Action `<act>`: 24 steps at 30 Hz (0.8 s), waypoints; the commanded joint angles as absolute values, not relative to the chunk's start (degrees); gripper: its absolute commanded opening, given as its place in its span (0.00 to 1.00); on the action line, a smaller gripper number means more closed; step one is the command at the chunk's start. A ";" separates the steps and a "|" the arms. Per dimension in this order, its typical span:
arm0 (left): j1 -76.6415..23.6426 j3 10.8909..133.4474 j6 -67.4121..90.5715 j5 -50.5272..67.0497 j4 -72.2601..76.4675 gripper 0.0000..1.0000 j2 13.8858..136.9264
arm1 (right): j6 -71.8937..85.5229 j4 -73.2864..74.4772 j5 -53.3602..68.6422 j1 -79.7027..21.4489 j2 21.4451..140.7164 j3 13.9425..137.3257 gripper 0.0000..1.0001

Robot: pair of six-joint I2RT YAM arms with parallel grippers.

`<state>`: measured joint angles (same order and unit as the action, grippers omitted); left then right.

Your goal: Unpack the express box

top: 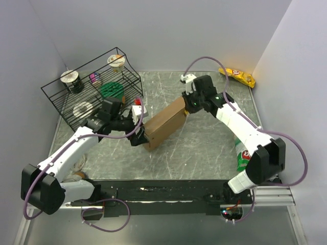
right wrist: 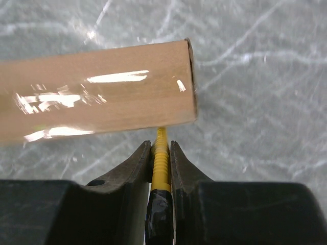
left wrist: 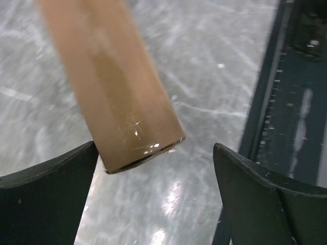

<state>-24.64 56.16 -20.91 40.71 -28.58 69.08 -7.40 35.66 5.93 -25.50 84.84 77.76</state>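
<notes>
L fingers (left wrist: 46, 196) wide by taped cardboard box (top: 164, 124); R fingers (right wrist: 130, 171) pinch ribbed yellow stick (right wrist: 160, 153).

a black wire rack (top: 92, 62) stands at the back left of the grey marbled surface (top: 204, 143). inside it i can see a dark cup with a white lid (top: 70, 79), a pale cup with a tan lid (top: 116, 61), a green round disc (top: 112, 90), a black-and-white ring (top: 82, 108) and a small pink thing (top: 94, 77) too small to name. the white mount on my left wrist is just beside the rack's near right corner. a yellow snack packet (top: 237, 76) lies at the back right by the wall. a green-and-white bag (top: 241, 157) is near the right edge. the right wrist view shows a yellow ribbed stick (right wrist: 161, 153), black-wrapped at its near end.
</notes>
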 commanded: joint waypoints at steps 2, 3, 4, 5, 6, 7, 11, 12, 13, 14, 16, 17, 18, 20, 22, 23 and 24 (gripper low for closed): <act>-29.17 58.53 -22.06 48.07 -26.37 0.99 70.84 | -8.79 31.47 5.27 -28.56 91.56 86.99 0.00; -30.31 58.88 -22.23 48.16 -26.54 0.99 71.62 | -8.88 31.38 5.36 -29.00 92.63 88.23 0.00; -30.76 59.67 -22.50 48.08 -26.80 0.99 71.98 | -9.14 31.12 5.27 -29.53 93.68 89.29 0.00; -31.11 60.03 -23.11 48.08 -27.24 0.97 72.50 | -9.23 31.03 5.10 -30.58 95.78 91.39 0.00; -31.55 60.38 -23.29 48.25 -27.51 0.97 72.86 | -9.49 30.94 5.01 -31.02 96.76 92.36 0.00; -31.64 61.08 -23.38 48.25 -27.60 0.97 73.73 | -9.49 30.94 4.84 -31.46 97.72 93.24 0.00; -31.99 62.14 -22.07 49.13 -26.90 0.97 75.32 | -9.23 30.67 5.01 -32.96 101.68 97.28 0.00; -31.99 62.31 -21.54 49.04 -26.02 0.96 75.41 | -8.88 30.59 5.10 -33.22 102.12 97.73 0.00; -31.99 62.58 -21.36 49.04 -25.84 0.96 75.50 | -8.70 30.41 5.27 -33.40 102.48 98.08 0.00; -31.99 62.84 -21.01 48.87 -25.67 0.97 75.67 | -8.44 30.32 5.62 -33.49 103.18 98.78 0.00; -32.17 63.89 -21.27 47.20 -26.27 0.96 75.59 | -7.65 29.88 6.59 -33.92 103.97 99.66 0.00; -32.17 64.68 -22.75 46.59 -27.24 0.96 75.67 | -7.56 29.88 7.37 -34.10 104.58 100.54 0.00; -32.25 65.91 -24.24 45.19 -29.42 0.96 75.67 | -7.65 30.06 7.30 -34.36 104.94 101.07 0.00; -32.17 71.43 -30.54 42.99 -38.81 0.96 75.50 | -7.91 30.41 6.68 -34.54 105.29 101.95 0.00; -32.17 76.00 -39.14 39.30 -47.93 0.96 74.45 | -8.35 30.93 4.67 -34.37 104.86 101.78 0.00; -32.17 76.81 -42.24 37.63 -49.90 0.96 73.66 | -8.61 31.02 4.05 -34.02 103.64 100.56 0.00; -32.17 77.08 -44.97 35.88 -50.97 0.96 72.00 | -8.79 30.85 3.35 -33.84 102.75 99.76 0.00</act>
